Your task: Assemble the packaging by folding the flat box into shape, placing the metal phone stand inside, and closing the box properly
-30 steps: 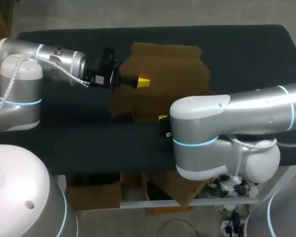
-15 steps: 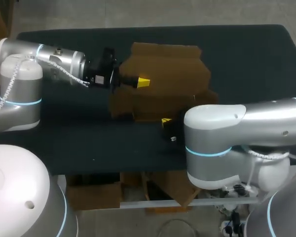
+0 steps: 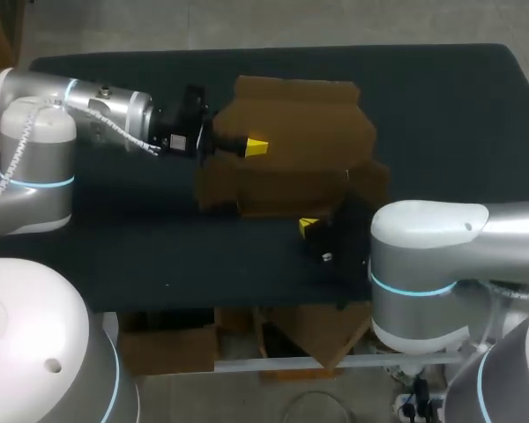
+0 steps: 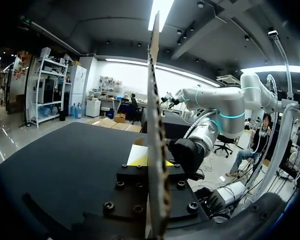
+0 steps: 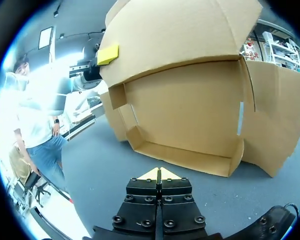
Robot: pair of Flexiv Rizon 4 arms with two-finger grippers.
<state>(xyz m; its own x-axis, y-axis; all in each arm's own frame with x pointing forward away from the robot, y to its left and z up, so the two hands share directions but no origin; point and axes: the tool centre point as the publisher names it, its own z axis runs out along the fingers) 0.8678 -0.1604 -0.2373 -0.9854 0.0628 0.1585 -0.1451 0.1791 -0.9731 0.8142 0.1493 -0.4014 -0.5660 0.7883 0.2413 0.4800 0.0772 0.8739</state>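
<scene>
Our left claw [image 3: 249,145] is clamped on an upright panel of the box [image 3: 300,132]. In its wrist view the card stands edge-on between the two yellow tips, one on each side. The box sits half-formed around the middle of the worktop [image 3: 115,247], toward the far edge, with its upper panels leaning over and its open side facing near. Our right claw [image 3: 309,226] hangs just near of the box, tips pressed together and holding nothing, pointing at the low front lip [image 5: 185,159]. We cannot find the phone stand in any view.

The weak point, as we judge it, is that a single pinch on one panel is all that holds the box up. A push from the right claw against the lip or a side flap could swing the whole box around that pinch, or drag the card out of the left claw, and the shape would sag flat again. With its tips together, the right claw could also ride over the lip instead of catching it, creasing the card in the wrong place. A crooked fold now would likely keep the lid from closing later.
</scene>
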